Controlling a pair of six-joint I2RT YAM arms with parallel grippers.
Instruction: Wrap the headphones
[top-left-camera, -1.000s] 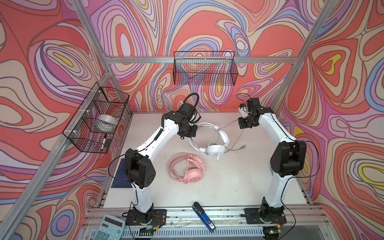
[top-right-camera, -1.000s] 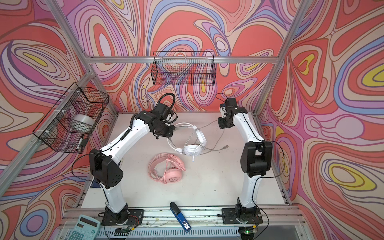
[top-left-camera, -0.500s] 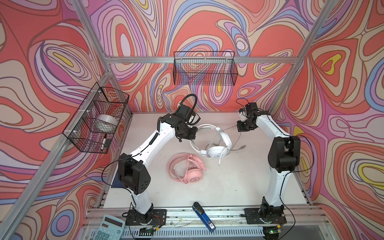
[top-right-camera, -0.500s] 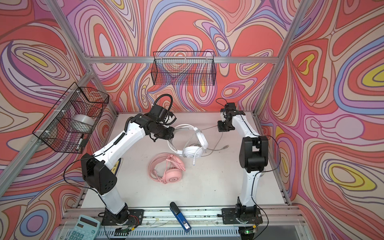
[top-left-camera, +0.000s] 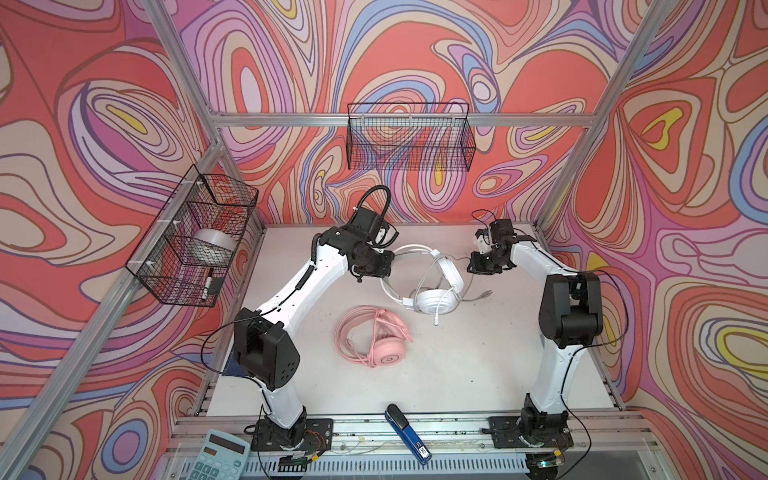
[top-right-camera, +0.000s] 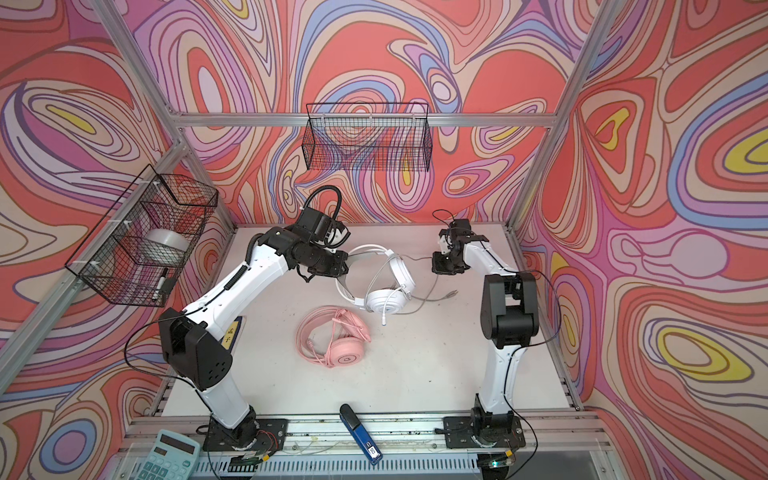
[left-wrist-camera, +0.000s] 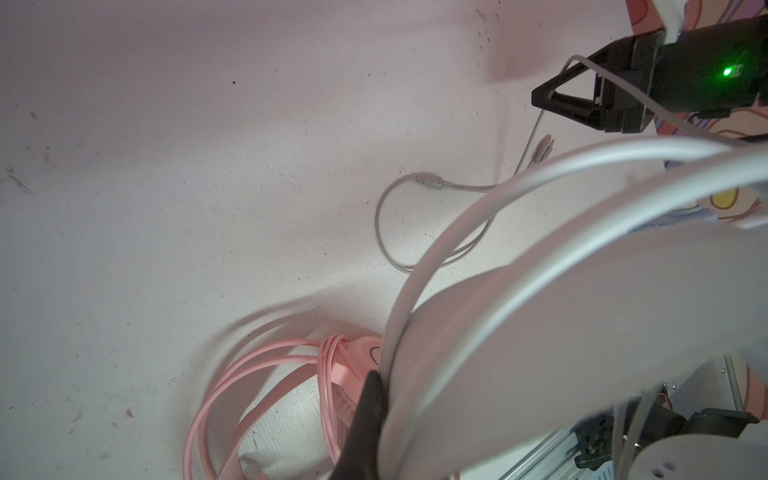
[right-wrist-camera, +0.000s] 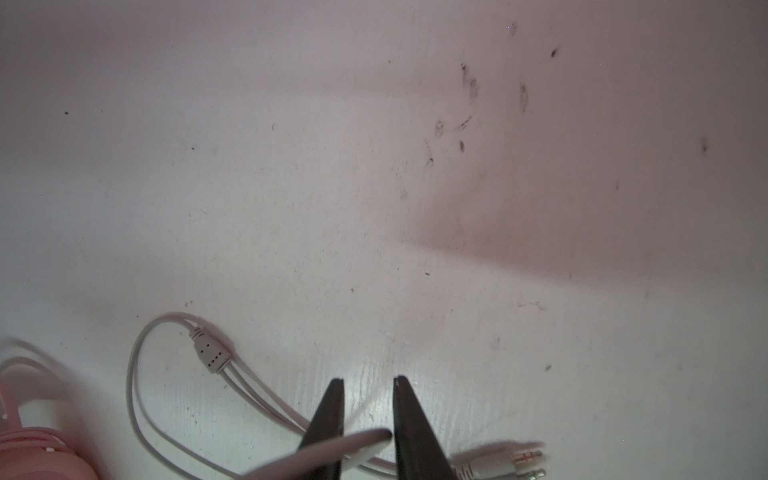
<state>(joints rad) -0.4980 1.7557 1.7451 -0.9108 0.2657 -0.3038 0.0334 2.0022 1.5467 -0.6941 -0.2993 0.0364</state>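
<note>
On the left wall hangs a wire basket (top-left-camera: 174, 286), well clear of the work. Further right, toward the far middle of the table (top-left-camera: 478, 353), the left gripper (top-left-camera: 388, 266) is clamped on the headband of the white headset (top-left-camera: 436, 305) and holds that end up. The round earcup hangs low on the near side, and I cannot tell whether it touches the table. Just nearer than it lies the pink headset (top-left-camera: 384, 353), flat on the table with its pink cord looped around the band, so it looks already wrapped. From the white headset the grey cable (right-wrist-camera: 210, 353) runs up to the right gripper (right-wrist-camera: 368, 384), whose jaws stand a little apart with the cable crossing loosely between them, so nothing is pinched. From there the cable drops to the table in a slack loop and passes its splitter. The plugs (right-wrist-camera: 519, 459) lie just beside that gripper. The headset should be light, with springy plastic bands and soft earcups, so the band is a sound place to grip, as the left side does. The cable is thin, limp and probably slick, and it will likely slide through loose jaws. A firm pinch close behind the splitter seems best. Hard tugs should be avoided, since the plugs and the joint at the earcup look like the weak spots.
</note>
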